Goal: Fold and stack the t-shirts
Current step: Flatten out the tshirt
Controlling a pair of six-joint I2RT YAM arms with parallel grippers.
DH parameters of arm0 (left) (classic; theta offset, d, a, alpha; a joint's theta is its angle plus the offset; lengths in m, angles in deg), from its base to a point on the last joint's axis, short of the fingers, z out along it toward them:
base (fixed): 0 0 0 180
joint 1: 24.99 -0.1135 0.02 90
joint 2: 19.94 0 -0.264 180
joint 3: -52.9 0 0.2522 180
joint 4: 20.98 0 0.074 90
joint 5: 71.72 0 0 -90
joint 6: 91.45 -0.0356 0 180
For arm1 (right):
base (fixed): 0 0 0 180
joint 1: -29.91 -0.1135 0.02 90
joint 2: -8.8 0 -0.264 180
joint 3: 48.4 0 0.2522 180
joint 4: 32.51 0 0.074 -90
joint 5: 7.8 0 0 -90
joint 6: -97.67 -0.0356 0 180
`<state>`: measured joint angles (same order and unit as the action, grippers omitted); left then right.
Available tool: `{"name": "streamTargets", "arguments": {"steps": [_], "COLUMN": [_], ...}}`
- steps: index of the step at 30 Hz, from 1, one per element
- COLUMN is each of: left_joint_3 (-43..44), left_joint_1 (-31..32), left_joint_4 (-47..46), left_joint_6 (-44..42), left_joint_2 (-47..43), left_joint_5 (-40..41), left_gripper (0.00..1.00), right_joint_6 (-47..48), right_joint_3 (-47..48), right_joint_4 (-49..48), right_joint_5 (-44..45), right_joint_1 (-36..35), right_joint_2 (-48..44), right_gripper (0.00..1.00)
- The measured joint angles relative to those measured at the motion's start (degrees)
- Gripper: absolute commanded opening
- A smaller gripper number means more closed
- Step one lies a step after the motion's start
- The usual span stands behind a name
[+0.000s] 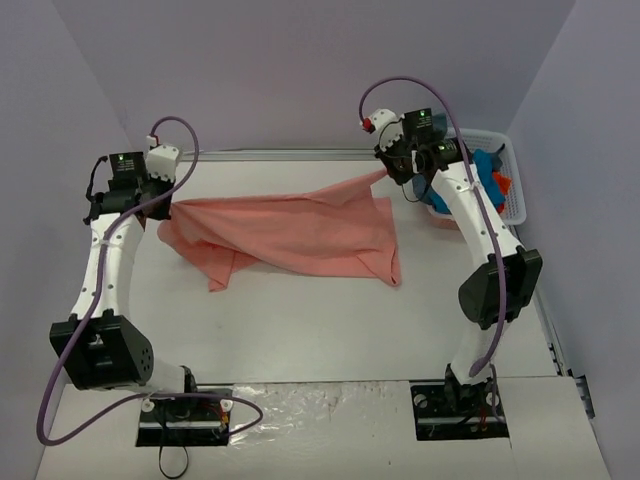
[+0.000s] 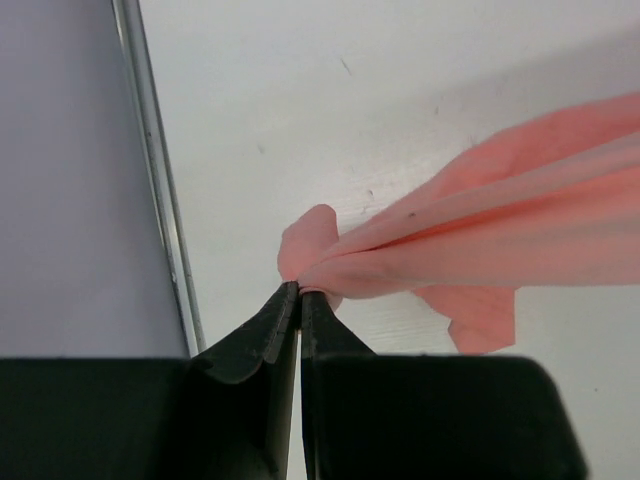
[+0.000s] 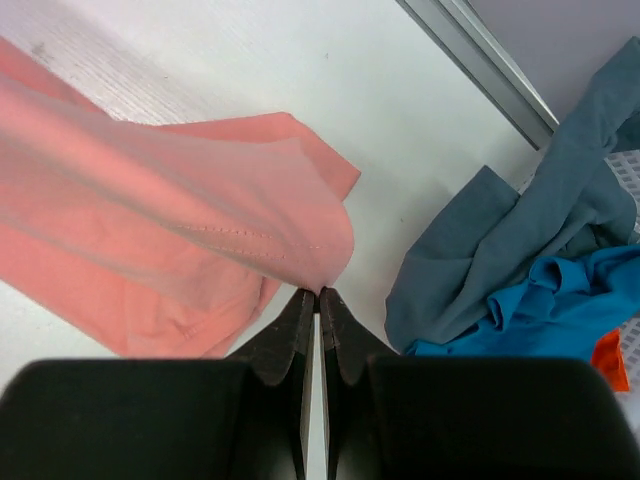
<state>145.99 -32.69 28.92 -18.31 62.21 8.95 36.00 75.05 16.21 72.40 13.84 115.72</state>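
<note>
At the far left, our left pincer (image 2: pixel 299 288) is closed tight on a bunched edge of the salmon-pink t-shirt (image 1: pixel 290 232). The cloth is pinched right at the fingertips, near the metal rail (image 2: pixel 160 200) along the worktop's left edge. From there the shirt stretches rightward across the far half of the white worktop (image 1: pixel 320 320). It is pulled into long creases, and its lower folds lie loosely on the surface toward the near side. At the shirt's right end, our right pincer (image 3: pixel 318 293) is likewise clamped on a stitched hem of the same shirt, jaws pressed together. Just right of that pincer we see a heap of other shirts: a slate grey-blue t-shirt (image 3: pixel 560 190) draped partly onto the worktop, a bright blue t-shirt (image 3: pixel 560 300) beside it, and a bit of an orange-red t-shirt (image 3: pixel 610 362). They spill from the white lattice basket (image 1: pixel 517 200) at the far right corner.
</note>
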Motion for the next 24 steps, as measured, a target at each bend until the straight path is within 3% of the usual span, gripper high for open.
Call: {"name": "streamTargets", "arguments": {"steps": [3, 7, 12, 17, 21, 24], "left_joint_3": [4.13, 4.26, -1.11, -6.54, -6.69, -5.57], "left_joint_1": [0.24, 0.94, 1.57, 1.66, 1.66, 1.7], "left_joint_4": [0.52, 3.78, 9.4, 17.64, 21.24, 22.01], "left_joint_6": [0.61, 0.04, -3.13, -8.31, -11.06, -11.23], "left_joint_2": [-1.29, -6.6, -16.63, -26.71, -31.36, -30.91], "left_joint_5": [-1.2, -4.57, -10.6, -16.7, -20.44, -22.43], "left_gripper": [0.02, 0.02, 0.02, 0.02, 0.02, 0.02], "right_joint_6": [-0.46, -1.03, -1.55, -2.47, -2.67, -2.62], "right_joint_3": [-0.57, -8.55, -18.67, -21.11, -20.68, -19.15], "right_joint_4": [-0.04, 1.18, 4.42, 7.61, 9.22, 9.35], "right_joint_5": [-1.01, -2.47, -4.74, -7.28, -7.56, -6.95], "right_joint_1": [-0.2, -0.11, -0.13, 0.31, 1.18, 1.4], "right_joint_2": [-2.73, -12.0, -28.26, -40.15, -43.89, -41.77], "right_gripper": [0.0, 0.0, 0.0, 0.0, 0.0, 0.0]}}
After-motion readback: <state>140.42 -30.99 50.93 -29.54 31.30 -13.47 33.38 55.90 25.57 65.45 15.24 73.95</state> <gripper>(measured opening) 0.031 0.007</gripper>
